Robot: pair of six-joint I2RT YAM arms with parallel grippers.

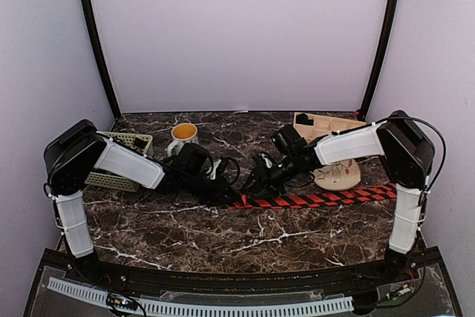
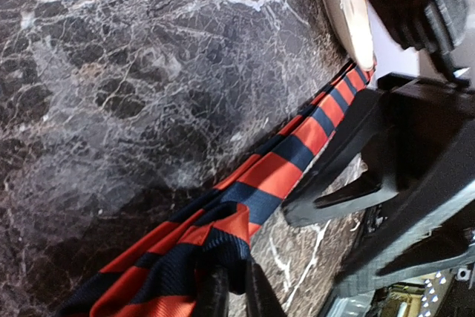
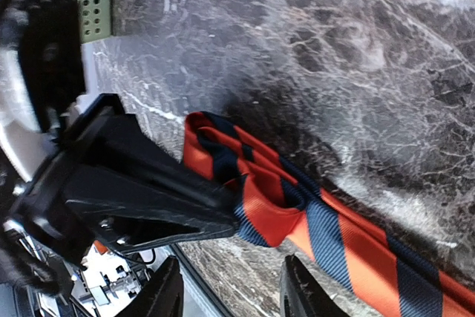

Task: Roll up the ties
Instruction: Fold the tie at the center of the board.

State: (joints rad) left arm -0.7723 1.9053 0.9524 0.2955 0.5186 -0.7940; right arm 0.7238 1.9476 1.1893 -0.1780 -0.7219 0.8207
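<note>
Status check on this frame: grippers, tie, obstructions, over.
Left gripper shut on folded end of striped tie. Right gripper open, empty, beside the fold. Rest lies straight, unrolled. Mug, basket behind, clear of it.

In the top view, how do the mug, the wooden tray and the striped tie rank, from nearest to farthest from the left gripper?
1. striped tie: its end is in the jaws of the left gripper, mid-scene.
2. mug: behind the gripper, slightly to the left.
3. wooden tray: at the back, on the right side.
</note>
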